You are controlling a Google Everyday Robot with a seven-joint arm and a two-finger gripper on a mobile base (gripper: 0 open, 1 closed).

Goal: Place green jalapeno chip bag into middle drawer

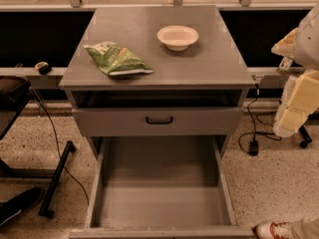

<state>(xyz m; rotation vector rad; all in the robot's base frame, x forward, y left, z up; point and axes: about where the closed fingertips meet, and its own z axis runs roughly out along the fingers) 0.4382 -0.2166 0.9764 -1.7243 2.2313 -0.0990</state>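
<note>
The green jalapeno chip bag (117,59) lies flat on the left part of the grey cabinet top (209,59), its white end seam toward the front. The middle drawer (159,203) is pulled far out below, and its flat grey floor is bare. My gripper (286,126) hangs at the end of the cream arm at the right edge of the view. It is beside the cabinet, well above the upper drawer front, and far from the bag. It holds nothing that I can see.
A white bowl (178,37) stands on the cabinet top, right of the bag. The upper drawer front with a black handle (159,120) is slightly out. Cables and a black adapter (253,147) lie on the floor at right. Black stand legs (56,178) are at left. A shoe (273,230) is at bottom right.
</note>
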